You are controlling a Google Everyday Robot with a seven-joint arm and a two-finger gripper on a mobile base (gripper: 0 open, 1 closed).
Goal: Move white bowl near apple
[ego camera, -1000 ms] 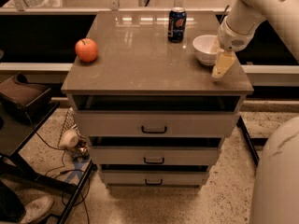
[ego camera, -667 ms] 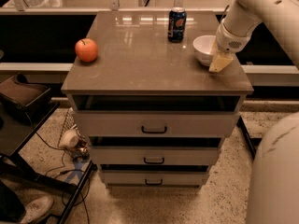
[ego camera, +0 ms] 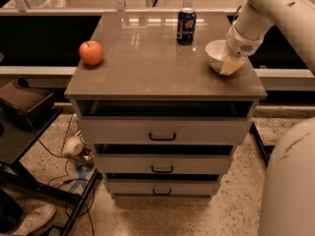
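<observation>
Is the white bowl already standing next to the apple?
No, the white bowl sits on the right side of the cabinet top, with the gripper at its right edge, while the apple lies far left.

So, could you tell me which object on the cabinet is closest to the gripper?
The small glossy white bowl, right at the gripper; the blue soda can and orange-red apple sit farther away.

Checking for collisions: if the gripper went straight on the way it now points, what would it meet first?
The gripper points down at the edge of the small glossy white bowl, so it would likely meet that bowl's wall first, or the grey tabletop just beside it; depth is unclear.
</observation>
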